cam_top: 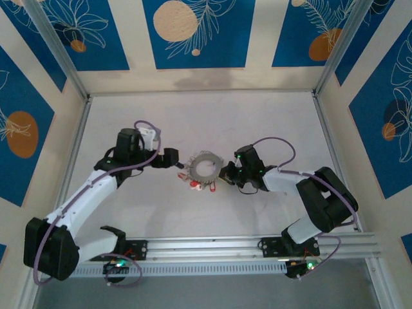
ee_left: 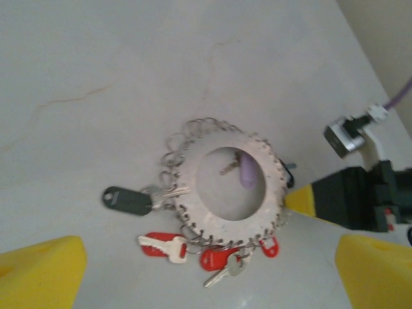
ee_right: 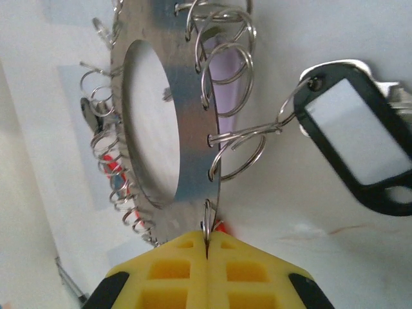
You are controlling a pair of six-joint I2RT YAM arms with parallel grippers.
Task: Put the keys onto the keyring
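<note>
keyring (cam_top: pixel 205 168): flat silvery metal disc with a round hole, rim strung with thin wire loops, centre of the top view on the smooth pale table (cam_top: pixel 193 116) | keys (ee_left: pixel 164 246): red, black and lilac plastic heads, the red at its lower edge, the black at its left, the lilac seen through its hole | my right gripper (ee_right: pixel 206 248): yellow fingers pinched on one keyring loop | my left gripper (cam_top: pixel 177 163): spread wide, empty, just left of the ring

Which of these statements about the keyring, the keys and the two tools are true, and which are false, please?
1. The right tool is shut on a small wire loop at the rim of the keyring. True.
2. The left tool is shut. False: it is open and holds nothing.
3. Red-headed keys lie at the keyring's rim. True.
4. The keyring lies in a corner of the table. False: it lies mid-table, between the two tools.
</note>
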